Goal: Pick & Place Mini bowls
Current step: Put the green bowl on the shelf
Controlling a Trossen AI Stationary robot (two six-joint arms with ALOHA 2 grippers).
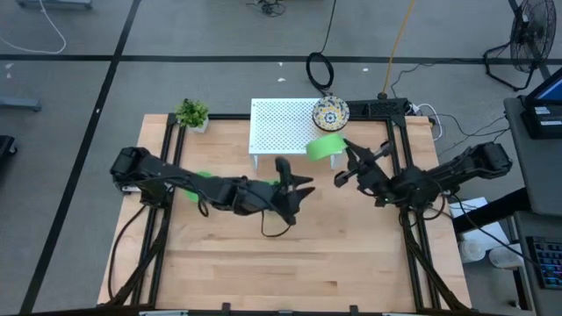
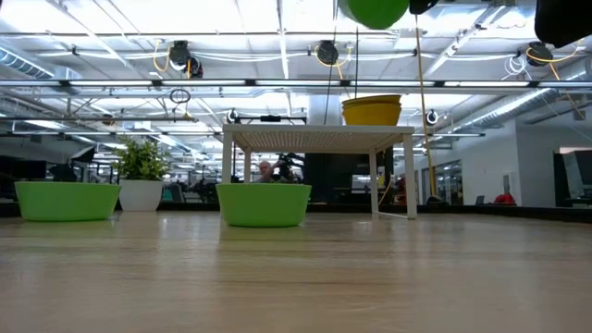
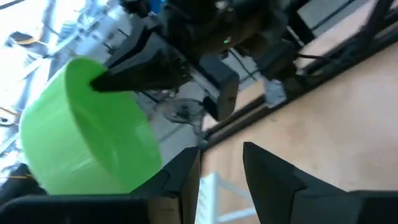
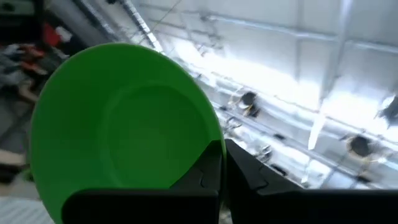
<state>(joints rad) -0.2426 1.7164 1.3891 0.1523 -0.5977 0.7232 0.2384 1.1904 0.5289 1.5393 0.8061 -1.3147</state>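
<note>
One green bowl (image 1: 327, 147) hangs pinched in raised right fingers (image 4: 211, 171); left fingers (image 3: 273, 177) part-open, empty.

Stack of yellow bowls on rack (image 1: 281, 127) at far centre; plant (image 1: 192, 113) left of rack; lifted bowl (image 1: 326, 147) hangs off rack's near-right corner.

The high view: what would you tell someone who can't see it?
The right gripper holds a green bowl up beside a white rack, where a stack of yellow bowls sits. The left gripper moves, open, over the wooden table.
</note>
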